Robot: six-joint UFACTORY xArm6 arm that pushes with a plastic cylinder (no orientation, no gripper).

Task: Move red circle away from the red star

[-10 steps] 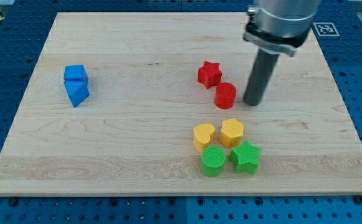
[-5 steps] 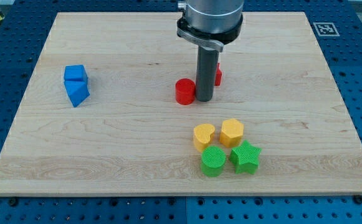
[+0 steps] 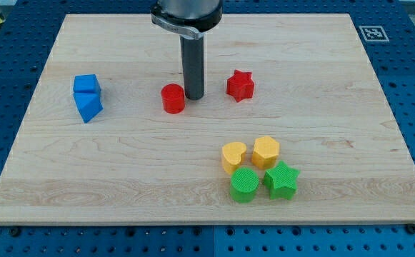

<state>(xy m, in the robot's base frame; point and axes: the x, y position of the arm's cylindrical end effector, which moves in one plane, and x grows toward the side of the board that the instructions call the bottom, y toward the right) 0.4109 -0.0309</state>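
The red circle (image 3: 172,98), a small round block, was touched by my tip (image 3: 193,96) at its 3 o'clock; the red star (image 3: 240,85) sat farther that way. No fingers were seen.

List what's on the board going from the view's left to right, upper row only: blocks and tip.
blue blocks → red circle → my tip, just right of the circle → red star
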